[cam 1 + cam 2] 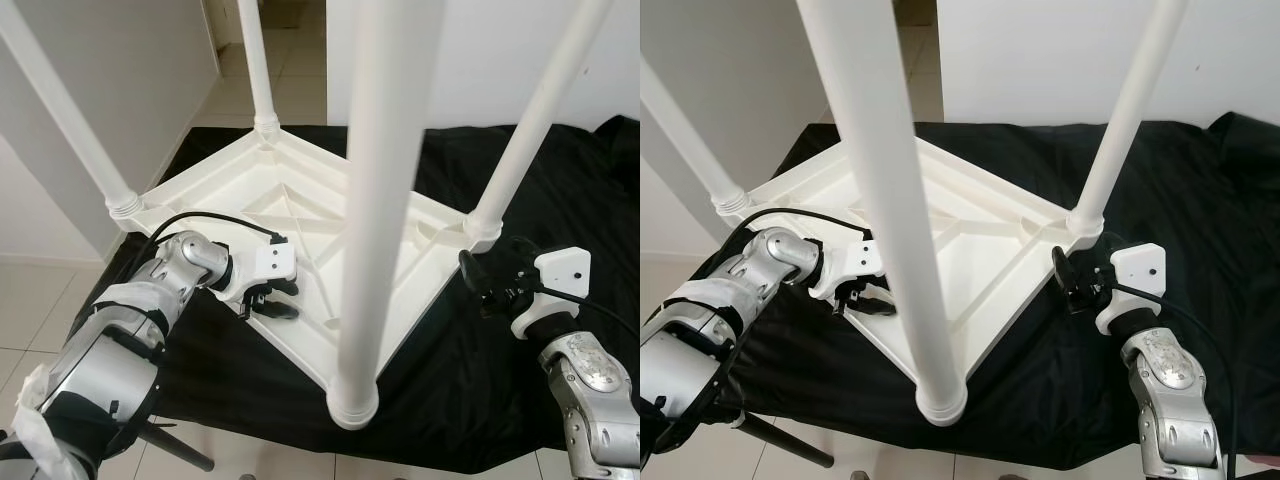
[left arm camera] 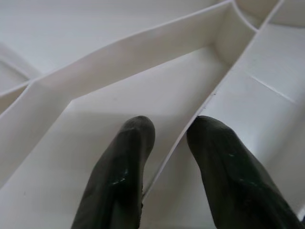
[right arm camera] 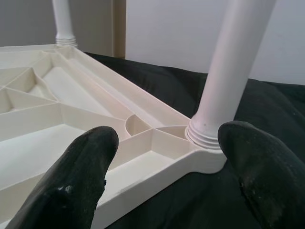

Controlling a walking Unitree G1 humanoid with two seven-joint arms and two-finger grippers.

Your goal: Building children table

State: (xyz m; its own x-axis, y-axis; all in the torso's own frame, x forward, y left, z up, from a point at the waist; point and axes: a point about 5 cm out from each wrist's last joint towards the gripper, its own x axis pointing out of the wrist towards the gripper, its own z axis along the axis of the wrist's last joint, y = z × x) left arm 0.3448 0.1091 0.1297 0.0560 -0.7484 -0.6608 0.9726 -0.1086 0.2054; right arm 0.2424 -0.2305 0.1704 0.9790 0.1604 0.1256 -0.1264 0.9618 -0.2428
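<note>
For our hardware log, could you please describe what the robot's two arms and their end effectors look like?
Both arms are jointed silver metal with black straps and pale wrapping on the left upper arm. Each wrist carries a white plastic block with a thin black cable looping into it. The left end effector and right end effector each have two long, rounded, matte black fingers.

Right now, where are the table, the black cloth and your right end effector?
table [image 1: 300, 200]: left eye view, ribbed underside.
black cloth [image 1: 450, 380]: left eye view, bare part near the front.
right end effector [image 3: 167, 157]: right wrist view, midway between its fingertips.
</note>
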